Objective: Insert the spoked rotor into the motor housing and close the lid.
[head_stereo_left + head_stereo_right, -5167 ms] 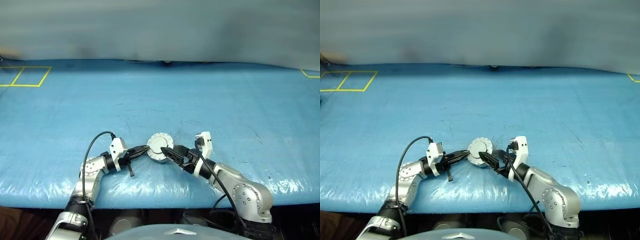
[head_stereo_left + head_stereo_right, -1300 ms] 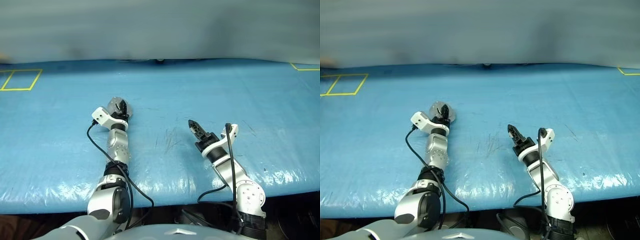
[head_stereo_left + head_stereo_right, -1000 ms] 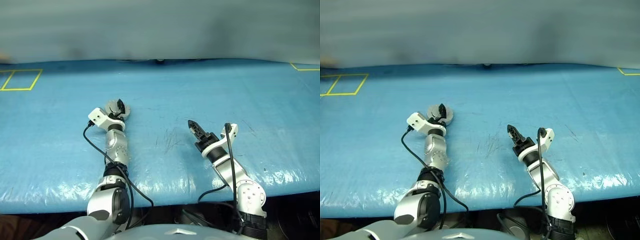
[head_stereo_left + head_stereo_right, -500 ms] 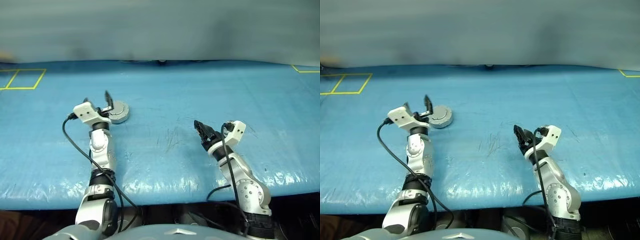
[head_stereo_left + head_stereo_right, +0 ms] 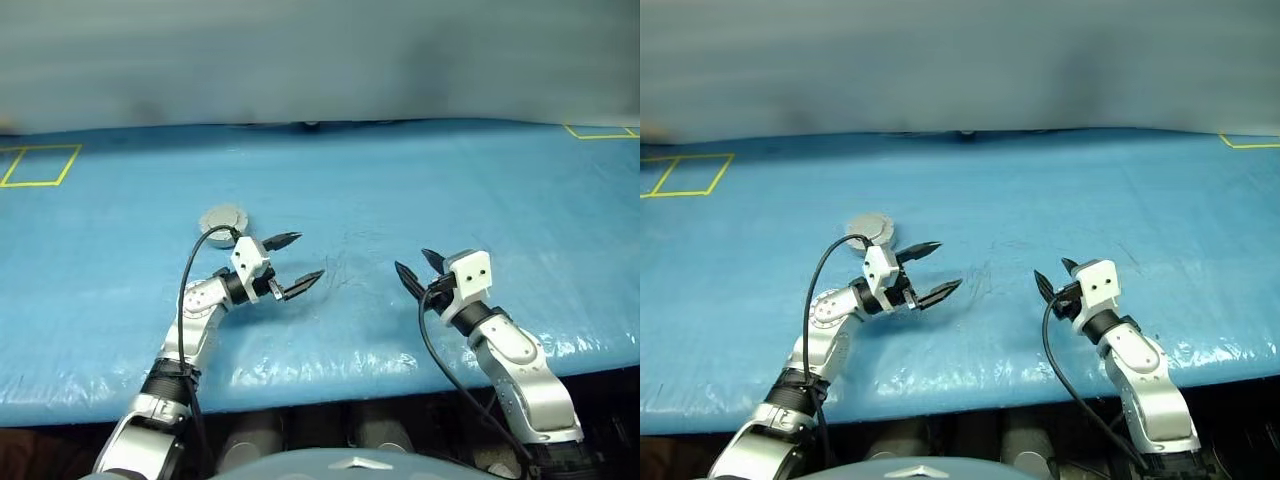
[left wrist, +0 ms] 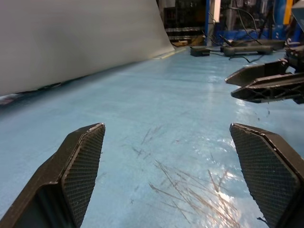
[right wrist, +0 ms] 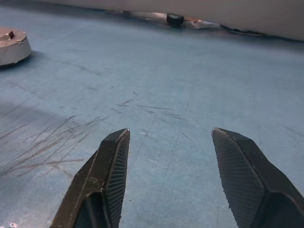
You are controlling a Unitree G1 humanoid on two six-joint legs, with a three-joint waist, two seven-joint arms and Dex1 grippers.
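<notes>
- Left gripper (image 5: 288, 263): fingers spread wide, nothing between them, hanging level above the blue tabletop (image 5: 400, 190) near its front edge, pointing toward the right gripper.
- Half a second earlier, stood just beside the motor housing; now drawn back toward the front edge and swung to the right, well clear of it.
- Right gripper (image 5: 417, 270): fingers apart, holding nothing, near the front edge right of centre, tips aimed toward the left arm. Swung to point more to the left since a second ago, with the white wrist block on top; fingers wider than before.
- Motor housing (image 5: 224, 218): resting on the tabletop left of centre, about midway between front and back edges, just behind the left wrist. Untouched by either gripper.
- Looks: low round grey puck, lid (image 5: 870, 223) shut flat on top, plain grey outer face up. No windings or spokes visible, so whether the rotor sits inside cannot be told.
- Five seconds back, both grippers pinched the housing near the front edge at centre; now set down farther back and to the left.
- Right wrist view: housing (image 7: 12, 45) seen from the side as a pale disc with a small dark fitting on its top, plus a small dark round thing (image 7: 175, 19) at the back edge of the tabletop.
- Left wrist view: right gripper's black fingers (image 6: 266, 80) seen from the side, and scratch marks (image 6: 190, 185) on the blue surface below.
- Head views: yellow tape squares (image 5: 35, 165) at the back left corner.
</notes>
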